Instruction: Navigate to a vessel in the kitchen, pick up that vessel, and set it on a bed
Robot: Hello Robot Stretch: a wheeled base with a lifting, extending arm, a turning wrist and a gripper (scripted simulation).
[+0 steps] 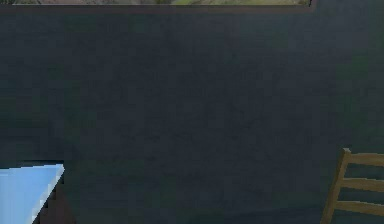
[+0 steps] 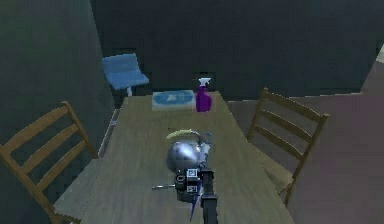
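A rounded silvery vessel [image 2: 183, 153] with a yellowish handle on top stands on the wooden table [image 2: 130, 165] in the arm side view, near the table's middle. The dark arm [image 2: 211, 208] rises from the bottom edge, and the gripper [image 2: 172, 186] sits just below the vessel. Whether the gripper touches the vessel cannot be made out, and I cannot tell whether it holds anything.
A purple spray bottle [image 2: 204, 97] and a flat blue tray [image 2: 172, 99] stand at the table's far end. Wooden chairs [image 2: 45, 150] [image 2: 287, 128] flank the table and a blue chair [image 2: 125, 73] stands beyond it. The forward view faces a dark wall [image 1: 190, 110], with a pale blue surface [image 1: 28, 190] and a chair [image 1: 356, 190].
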